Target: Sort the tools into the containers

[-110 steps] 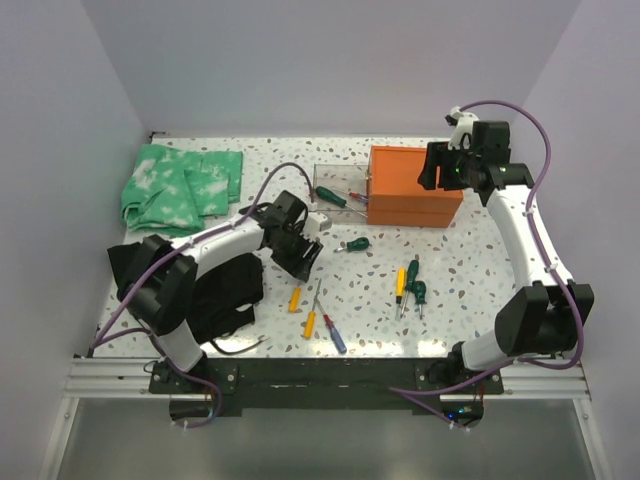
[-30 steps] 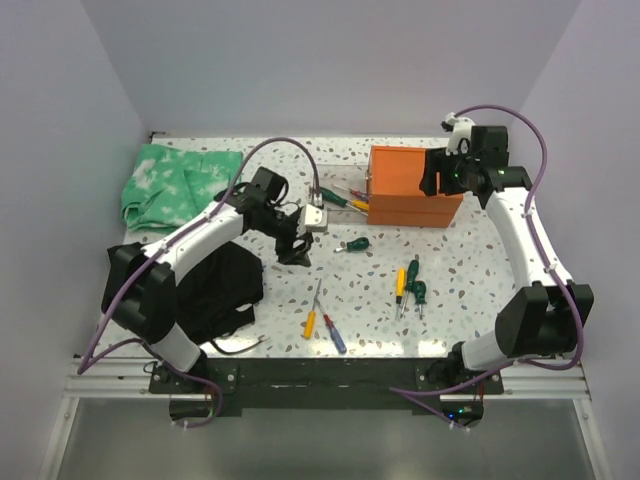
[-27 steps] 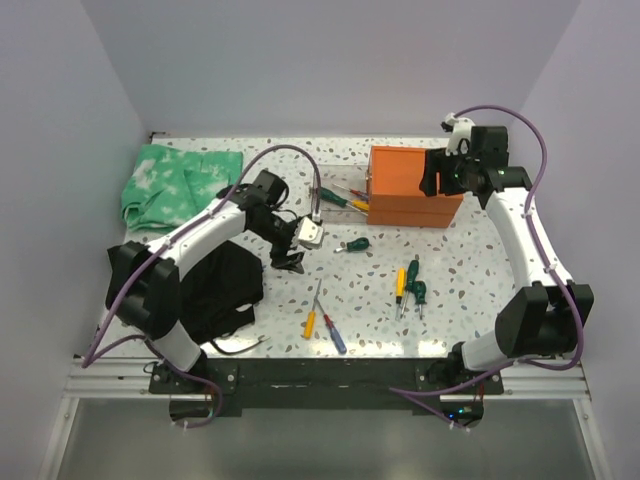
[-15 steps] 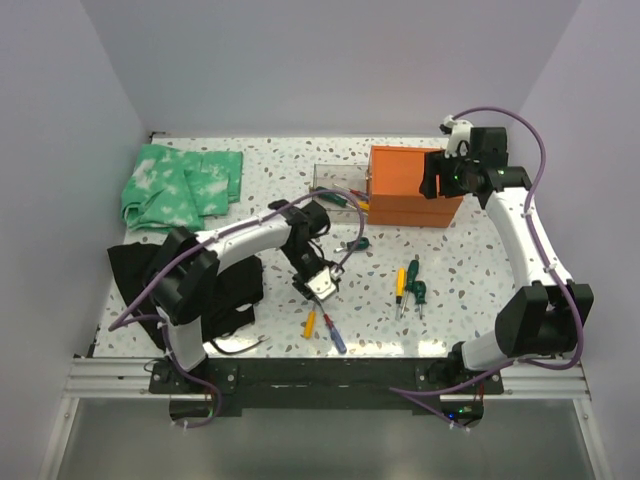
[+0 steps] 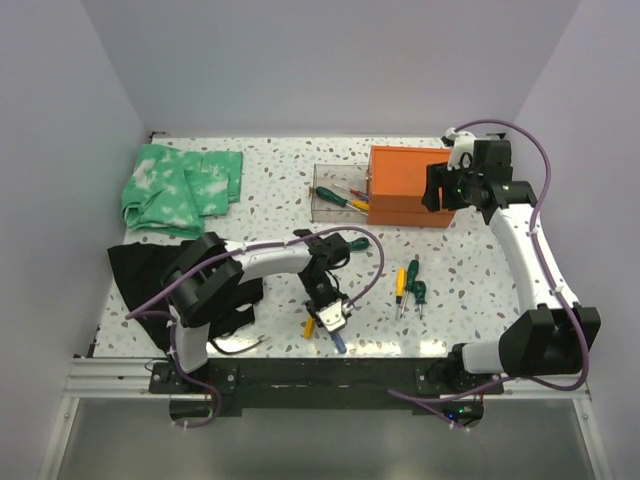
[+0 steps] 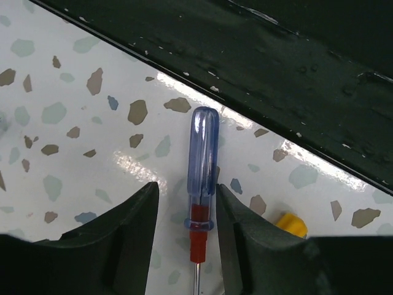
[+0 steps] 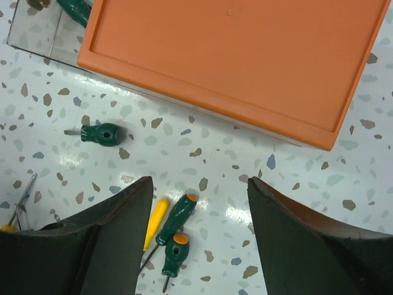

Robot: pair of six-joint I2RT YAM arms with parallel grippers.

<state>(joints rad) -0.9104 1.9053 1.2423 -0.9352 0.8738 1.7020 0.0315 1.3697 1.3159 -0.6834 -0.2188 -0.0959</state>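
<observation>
The left arm (image 5: 262, 262) stretched low to lower centre of the top view, with the left hand (image 5: 330, 318) pointed down and its fingers apart. The right arm (image 5: 530, 250) stood raised at upper right, with the right hand (image 5: 438, 187) spread wide.

Robot lab: plain-walled enclosure (image 5: 330, 60), speckled table (image 5: 270, 190), aluminium base rail (image 5: 105, 375)

The chest (image 5: 412, 186) stands far right on the counter (image 5: 270, 165). Its drawer (image 5: 316, 200) is pulled out to the left, with screwdrivers (image 5: 335, 196) lying in it. Near of the chest lies a trio of screwdrivers (image 5: 408, 282), with a stubby screwdriver (image 7: 101, 133) to their left. A pair of screwdrivers (image 5: 339, 342) lies by the near edge. The far cloth (image 5: 180, 185) and the near cloth (image 5: 135, 270) lie at the left.
</observation>
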